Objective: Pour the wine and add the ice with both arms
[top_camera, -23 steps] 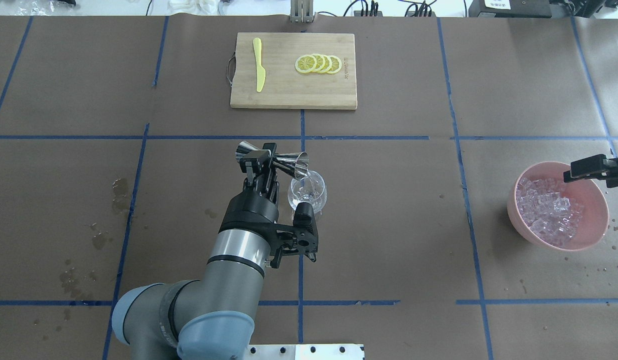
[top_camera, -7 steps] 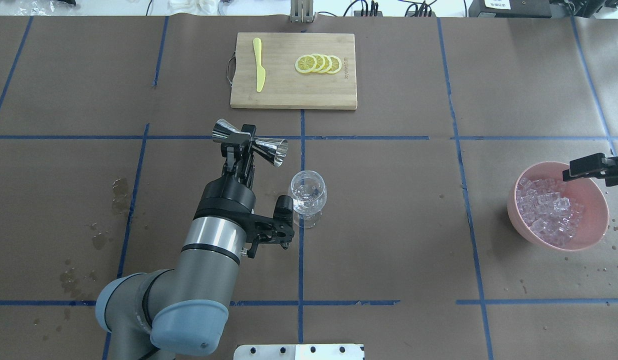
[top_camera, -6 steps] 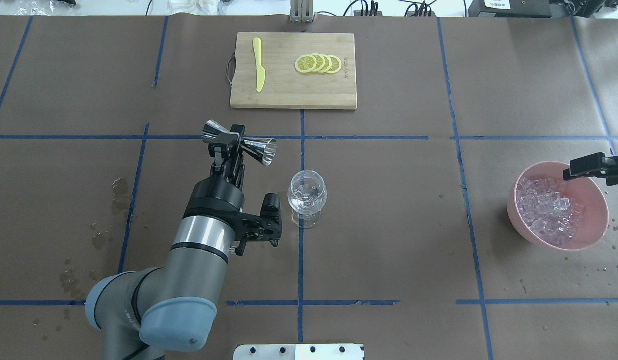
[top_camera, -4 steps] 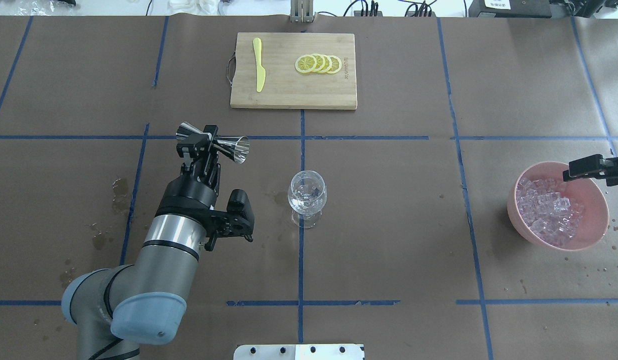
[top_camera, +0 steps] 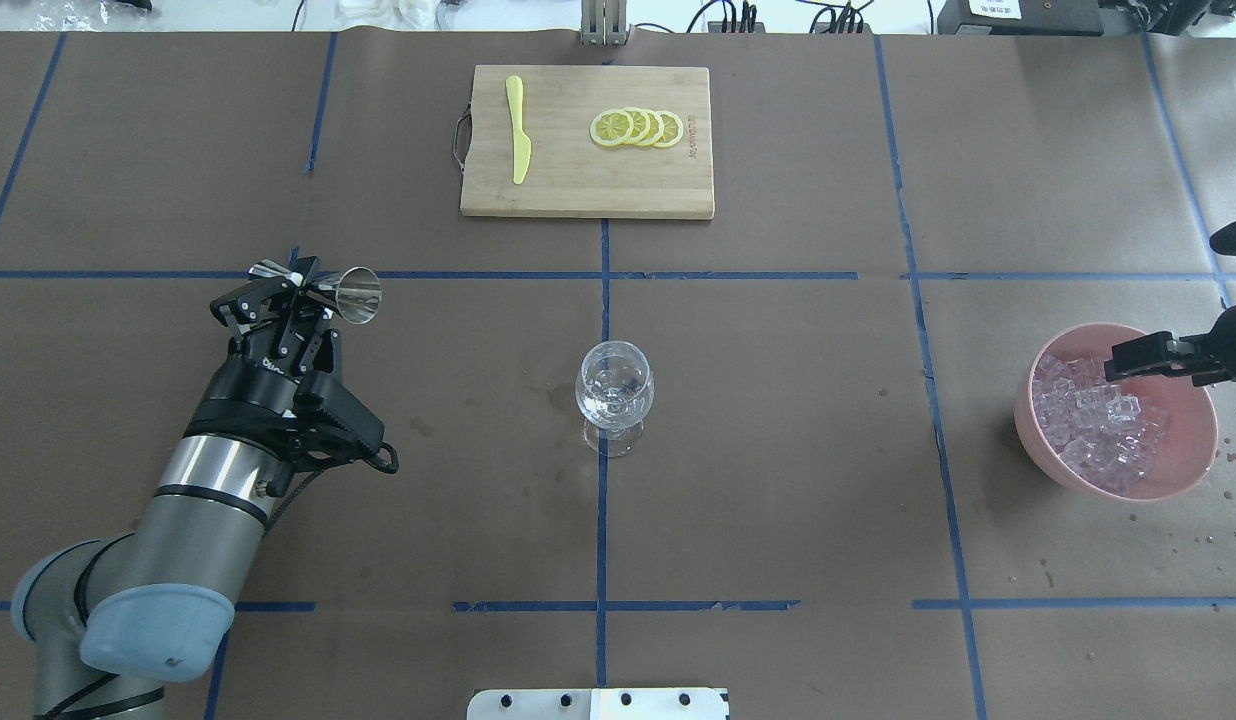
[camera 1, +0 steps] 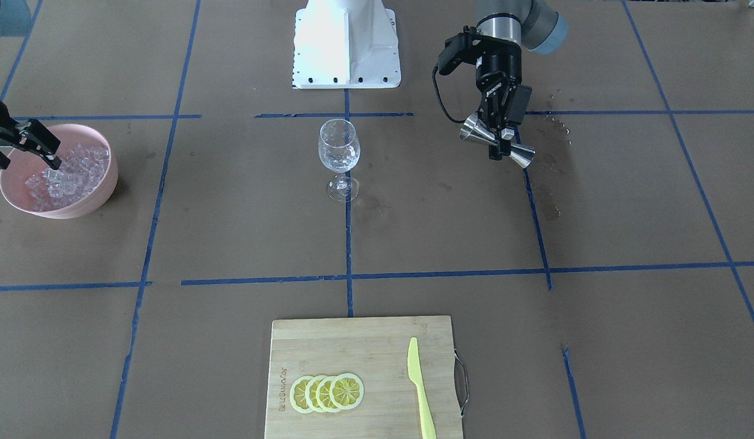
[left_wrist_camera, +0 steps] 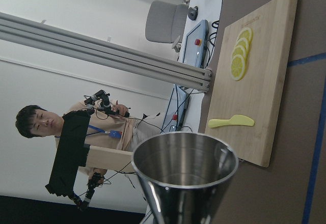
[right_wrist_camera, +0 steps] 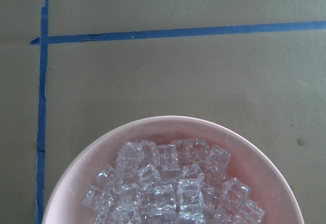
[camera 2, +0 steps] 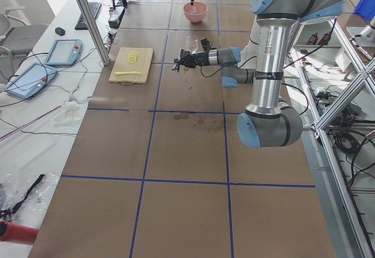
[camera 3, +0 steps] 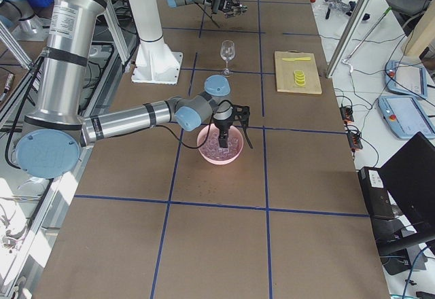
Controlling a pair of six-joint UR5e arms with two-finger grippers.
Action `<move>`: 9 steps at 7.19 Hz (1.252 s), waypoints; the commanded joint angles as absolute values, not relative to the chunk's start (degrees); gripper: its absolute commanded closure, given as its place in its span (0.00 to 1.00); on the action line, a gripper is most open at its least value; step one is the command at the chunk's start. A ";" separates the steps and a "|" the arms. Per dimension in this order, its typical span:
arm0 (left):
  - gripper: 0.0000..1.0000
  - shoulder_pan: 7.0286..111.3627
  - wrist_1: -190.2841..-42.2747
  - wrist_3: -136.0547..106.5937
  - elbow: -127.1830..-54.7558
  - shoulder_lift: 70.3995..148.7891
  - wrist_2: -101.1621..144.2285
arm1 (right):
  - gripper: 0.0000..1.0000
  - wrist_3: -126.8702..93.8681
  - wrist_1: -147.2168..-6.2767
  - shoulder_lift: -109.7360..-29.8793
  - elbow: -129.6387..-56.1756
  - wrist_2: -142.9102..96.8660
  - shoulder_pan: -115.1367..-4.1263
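A clear wine glass [top_camera: 615,390] stands upright at the table's middle, also in the front view [camera 1: 338,149]. My left gripper [top_camera: 296,292] is shut on a steel jigger [top_camera: 356,296], held on its side above the table, well left of the glass. It also shows in the front view [camera 1: 498,137], and the jigger's mouth is at the bottom middle of the left wrist view [left_wrist_camera: 184,175]. My right gripper [camera 1: 26,160] is open over the pink bowl [top_camera: 1028,425], its fingers still above the ice [top_camera: 1098,425]. The right wrist view looks down on the ice [right_wrist_camera: 173,188].
A bamboo cutting board [top_camera: 586,190] at the far middle carries lemon slices [top_camera: 637,127] and a yellow knife [top_camera: 519,130]. Wet spots [top_camera: 240,380] mark the brown paper on the left. The white robot base [camera 1: 346,42] stands at the near edge.
My left arm has swung left away from the glass, carrying the jigger after tipping it over the rim. My right gripper has shifted slightly lower over the bowl.
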State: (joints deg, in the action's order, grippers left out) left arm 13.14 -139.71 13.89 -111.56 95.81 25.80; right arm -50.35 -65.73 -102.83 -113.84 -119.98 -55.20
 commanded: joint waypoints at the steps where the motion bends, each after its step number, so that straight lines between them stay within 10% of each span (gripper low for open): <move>1: 1.00 14.67 -150.50 13.54 -111.80 87.84 26.19 | 0.00 -50.36 -65.65 -102.83 -111.98 -118.48 -52.13; 4: 1.00 15.99 -154.41 13.62 -111.71 83.86 27.33 | 0.06 -50.36 -65.74 -102.48 -110.13 -119.26 -50.98; 8: 1.00 16.79 -158.20 13.62 -110.83 82.00 27.42 | 0.96 -49.75 -66.27 -102.22 -110.04 -119.53 -51.06; 9: 1.00 16.79 -158.20 13.62 -110.74 82.00 27.42 | 1.00 -49.57 -66.27 -102.22 -110.13 -119.18 -51.06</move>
State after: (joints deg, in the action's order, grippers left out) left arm 16.73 -157.97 13.64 -110.95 82.08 27.42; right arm -49.86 -66.22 -102.24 -110.09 -119.47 -51.03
